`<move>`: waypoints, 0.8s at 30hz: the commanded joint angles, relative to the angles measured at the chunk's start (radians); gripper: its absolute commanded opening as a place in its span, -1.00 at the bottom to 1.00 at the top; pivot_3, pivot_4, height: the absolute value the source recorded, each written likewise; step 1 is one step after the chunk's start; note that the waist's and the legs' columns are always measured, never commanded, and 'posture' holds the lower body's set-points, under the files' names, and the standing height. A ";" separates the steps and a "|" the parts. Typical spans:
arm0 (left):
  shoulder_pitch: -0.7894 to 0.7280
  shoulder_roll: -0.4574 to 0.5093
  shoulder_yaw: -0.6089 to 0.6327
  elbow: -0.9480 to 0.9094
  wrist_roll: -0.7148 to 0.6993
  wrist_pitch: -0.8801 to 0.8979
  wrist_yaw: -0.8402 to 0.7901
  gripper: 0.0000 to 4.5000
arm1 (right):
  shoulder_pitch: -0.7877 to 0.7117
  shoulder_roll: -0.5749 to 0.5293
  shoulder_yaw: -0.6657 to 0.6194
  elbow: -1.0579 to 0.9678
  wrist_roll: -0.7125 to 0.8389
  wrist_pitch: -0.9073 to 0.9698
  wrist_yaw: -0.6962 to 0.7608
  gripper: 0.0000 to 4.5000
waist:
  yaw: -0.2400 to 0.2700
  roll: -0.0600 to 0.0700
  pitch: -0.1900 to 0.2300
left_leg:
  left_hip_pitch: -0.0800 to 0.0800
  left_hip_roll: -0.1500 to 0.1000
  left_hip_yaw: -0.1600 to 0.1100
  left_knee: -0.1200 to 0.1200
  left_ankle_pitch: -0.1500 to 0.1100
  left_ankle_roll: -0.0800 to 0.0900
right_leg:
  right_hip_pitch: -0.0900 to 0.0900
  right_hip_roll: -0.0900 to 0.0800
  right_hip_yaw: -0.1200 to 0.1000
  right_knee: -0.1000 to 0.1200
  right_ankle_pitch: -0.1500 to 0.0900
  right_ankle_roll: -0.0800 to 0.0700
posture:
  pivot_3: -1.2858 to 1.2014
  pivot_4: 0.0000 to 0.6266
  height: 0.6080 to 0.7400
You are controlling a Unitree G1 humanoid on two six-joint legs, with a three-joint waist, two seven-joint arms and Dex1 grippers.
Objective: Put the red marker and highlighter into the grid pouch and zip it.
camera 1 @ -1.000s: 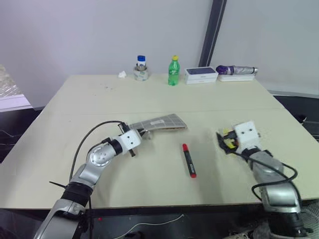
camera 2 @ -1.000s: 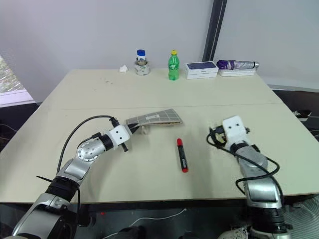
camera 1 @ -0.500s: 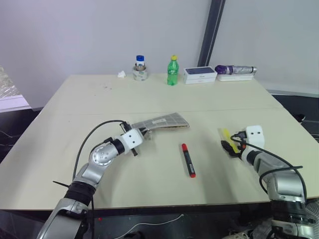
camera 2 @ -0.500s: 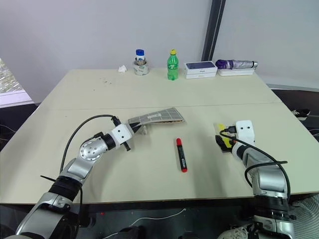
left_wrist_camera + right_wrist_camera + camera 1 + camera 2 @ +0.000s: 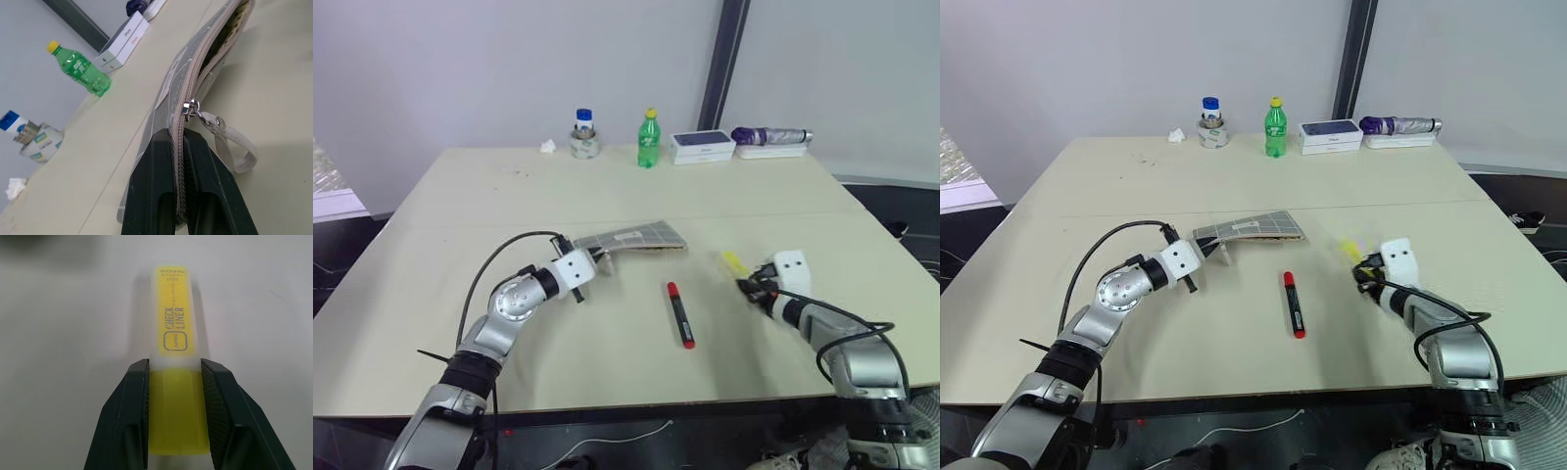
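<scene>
The grid pouch [image 5: 641, 238] lies mid-table, one end raised where my left gripper [image 5: 597, 262] is shut on its zipper edge. In the left wrist view the black fingers [image 5: 151, 196] pinch the pouch [image 5: 178, 78] beside the zipper pull [image 5: 191, 108], and the pouch mouth gapes at the far end. The red marker [image 5: 679, 313] lies loose on the table, between the arms. The highlighter [image 5: 175, 362] sits between my right gripper's [image 5: 749, 286] fingers, which press on both its sides. Its pale-yellow end [image 5: 734, 262] sticks out toward the pouch.
Along the table's far edge stand a small jar with a blue cap [image 5: 581, 134], a green bottle [image 5: 648, 139], a white box [image 5: 702, 146] and a purple folded umbrella [image 5: 771, 137]. A crumpled tissue [image 5: 548, 147] lies left of the jar.
My right gripper has swung left and lower and closed on the highlighter, which now points out ahead of it. The left gripper and the pouch have stayed put.
</scene>
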 commanded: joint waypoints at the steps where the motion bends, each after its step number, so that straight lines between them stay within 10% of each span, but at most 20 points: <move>1: -0.018 0.004 -0.002 -0.010 0.007 -0.018 0.002 -1.00 | -0.013 -0.027 0.023 -0.120 0.052 -0.033 0.080 -0.61 | 0.001 0.000 0.000 | 0.000 0.000 0.000 0.000 0.000 0.000 | 0.000 0.000 0.000 0.000 0.000 0.000 | 0.03 -0.52 1.00; 24: -0.003 -0.010 -0.023 -0.033 0.008 -0.007 -0.015 -1.00 | -0.001 -0.028 0.172 -0.131 0.025 -0.100 0.125 -0.61 | 0.004 0.000 0.000 | 0.000 0.000 -0.001 0.001 0.000 0.000 | 0.001 0.000 0.000 0.000 0.000 0.000 | 0.03 -0.52 1.00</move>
